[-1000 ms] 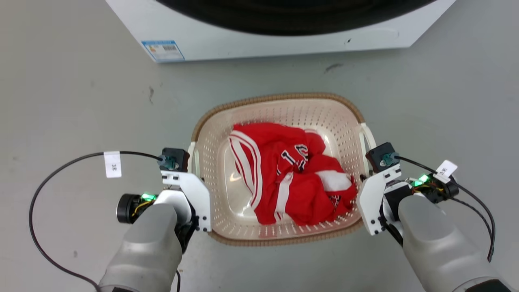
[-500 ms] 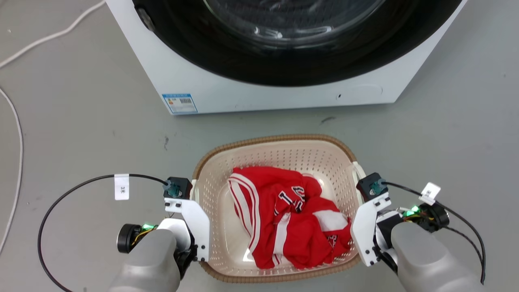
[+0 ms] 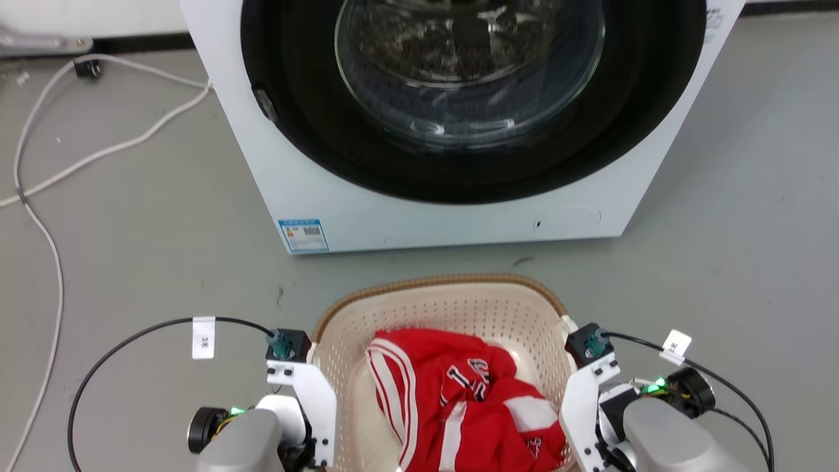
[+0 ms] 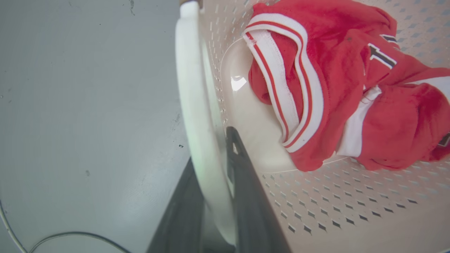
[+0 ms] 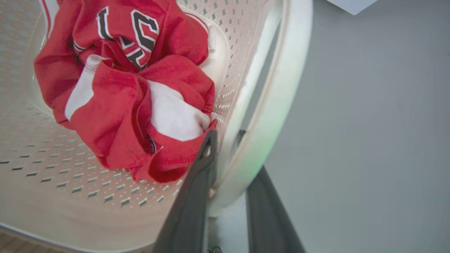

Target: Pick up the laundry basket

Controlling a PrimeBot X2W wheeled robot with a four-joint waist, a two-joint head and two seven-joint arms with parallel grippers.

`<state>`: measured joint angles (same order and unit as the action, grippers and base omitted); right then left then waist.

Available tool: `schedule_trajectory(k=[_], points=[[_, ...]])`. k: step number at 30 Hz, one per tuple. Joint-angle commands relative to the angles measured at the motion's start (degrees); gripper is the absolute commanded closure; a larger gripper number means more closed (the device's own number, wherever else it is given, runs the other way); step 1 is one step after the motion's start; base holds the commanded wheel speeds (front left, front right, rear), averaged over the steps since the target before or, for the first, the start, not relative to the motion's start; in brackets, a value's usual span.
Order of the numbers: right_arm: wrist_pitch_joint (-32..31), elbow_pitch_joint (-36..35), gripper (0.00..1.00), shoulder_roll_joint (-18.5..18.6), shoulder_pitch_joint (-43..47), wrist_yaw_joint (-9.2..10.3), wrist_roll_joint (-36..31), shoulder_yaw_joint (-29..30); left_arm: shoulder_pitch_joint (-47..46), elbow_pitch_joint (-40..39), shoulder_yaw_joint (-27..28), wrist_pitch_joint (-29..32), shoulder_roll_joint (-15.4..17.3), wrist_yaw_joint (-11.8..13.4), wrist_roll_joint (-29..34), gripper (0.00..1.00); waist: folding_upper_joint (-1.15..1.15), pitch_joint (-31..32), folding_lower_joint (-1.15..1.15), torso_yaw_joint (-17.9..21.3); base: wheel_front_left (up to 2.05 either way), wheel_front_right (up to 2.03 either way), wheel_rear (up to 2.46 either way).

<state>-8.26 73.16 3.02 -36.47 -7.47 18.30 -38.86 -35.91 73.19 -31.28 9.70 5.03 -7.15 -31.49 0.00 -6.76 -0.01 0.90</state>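
Both arms (image 3: 239,444) — fingers (image 4: 248,191) astride basket handles (image 4: 194,105)

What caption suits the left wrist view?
Left claw grips the white handle of the laundry basket holding a red jersey.

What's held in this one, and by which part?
The laundry basket: the left gripper clamps its white left handle, the right gripper its right handle.

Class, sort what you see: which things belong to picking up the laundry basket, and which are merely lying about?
Job: laundry basket; left gripper, clamped on its handle; right gripper, clamped on the other handle.
Lying about: washing machine; red jersey inside the basket; white cable on the floor.
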Motion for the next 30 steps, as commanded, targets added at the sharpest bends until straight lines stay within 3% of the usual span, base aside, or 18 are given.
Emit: schedule_trajectory(k=[1,11,30], points=[[-0.29,-0.34,1.00,-0.22,0.81,-0.08,0.33,-1.02,0.74,-0.69,-0.61,0.23,-0.09,-0.52,-0.19,1.00,0.00,1.61,0.01,-0.02,0.00,0.00,0.00],[-3.16,-0.79,1.00,0.51,3.11,-0.09,5.89,-6.03,3.07,-1.32,-3.22,2.30,0.63,-0.51,-2.90,1.00,0.00,5.43,0.01,0.27,0.00,0.00,0.00],[-5.75,-1.99,1.00,2.11,3.23,-0.10,14.14,-13.68,3.32,-1.22,-6.40,2.58,0.98,-0.45,-6.50,1.00,0.00,6.28,0.01,0.41,0.00,0.00,0.00]])
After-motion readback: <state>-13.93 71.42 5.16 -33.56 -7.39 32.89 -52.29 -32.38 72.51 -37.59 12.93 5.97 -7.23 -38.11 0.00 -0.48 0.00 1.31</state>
